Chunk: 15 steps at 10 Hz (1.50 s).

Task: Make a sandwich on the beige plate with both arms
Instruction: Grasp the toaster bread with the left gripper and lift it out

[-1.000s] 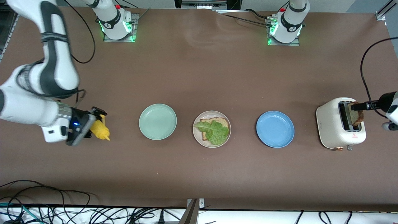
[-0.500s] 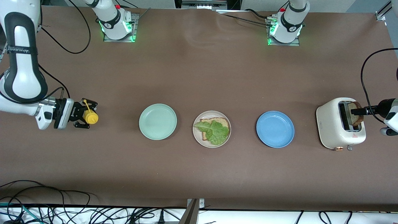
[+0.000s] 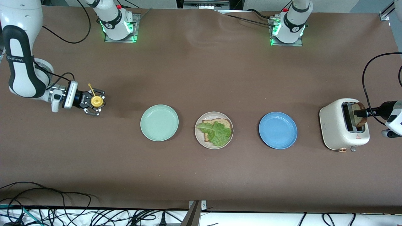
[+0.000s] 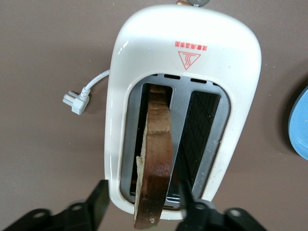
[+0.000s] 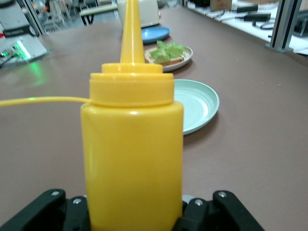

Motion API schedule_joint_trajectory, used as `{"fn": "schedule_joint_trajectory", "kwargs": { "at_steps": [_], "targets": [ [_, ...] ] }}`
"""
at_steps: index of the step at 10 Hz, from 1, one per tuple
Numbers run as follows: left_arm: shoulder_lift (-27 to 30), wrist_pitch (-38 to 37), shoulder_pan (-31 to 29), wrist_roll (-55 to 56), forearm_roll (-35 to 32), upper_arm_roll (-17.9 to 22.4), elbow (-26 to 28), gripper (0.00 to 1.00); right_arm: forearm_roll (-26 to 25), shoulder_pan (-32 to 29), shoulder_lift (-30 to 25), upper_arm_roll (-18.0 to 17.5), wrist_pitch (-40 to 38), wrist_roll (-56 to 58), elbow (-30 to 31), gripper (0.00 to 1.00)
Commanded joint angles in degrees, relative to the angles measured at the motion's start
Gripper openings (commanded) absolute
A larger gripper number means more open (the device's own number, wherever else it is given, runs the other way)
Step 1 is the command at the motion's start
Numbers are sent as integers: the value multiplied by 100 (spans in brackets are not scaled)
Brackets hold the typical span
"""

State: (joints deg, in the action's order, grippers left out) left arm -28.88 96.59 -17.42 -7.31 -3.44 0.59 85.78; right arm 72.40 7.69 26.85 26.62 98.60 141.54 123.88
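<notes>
Front view, toaster (image 3: 337, 130) holding bread slice (image 3: 359, 113)

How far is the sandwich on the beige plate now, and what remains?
Done: one bread slice with a lettuce leaf on top lies on the beige plate. In hand: the left claw straddles the second slice standing in the toaster; the right claw holds a yellow squeeze bottle upright over the table's right-arm end. Left: sauce, perhaps, and the top slice onto the lettuce.
</notes>
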Motion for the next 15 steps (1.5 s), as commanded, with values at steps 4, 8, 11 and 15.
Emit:
{"fn": "schedule_joint_trajectory", "kwargs": {
  "at_steps": [4,8,11,15],
  "targets": [
    [-39,-114,-104,-113,-192,-50,-210,1,749,-470,785,239,-1456,1182,321,0],
    [260,-1165,-104,-95,-175,-102,-1086,0,1100,-541,1243,230,-1704,1620,303,0],
    [286,-1932,-25,-87,-87,-173,-1643,0,1215,-585,1384,203,-1801,1718,312,0],
    [489,-2012,98,-69,-78,-523,-1661,0,1215,-585,1446,195,-1783,1727,303,22]
  ]
}}
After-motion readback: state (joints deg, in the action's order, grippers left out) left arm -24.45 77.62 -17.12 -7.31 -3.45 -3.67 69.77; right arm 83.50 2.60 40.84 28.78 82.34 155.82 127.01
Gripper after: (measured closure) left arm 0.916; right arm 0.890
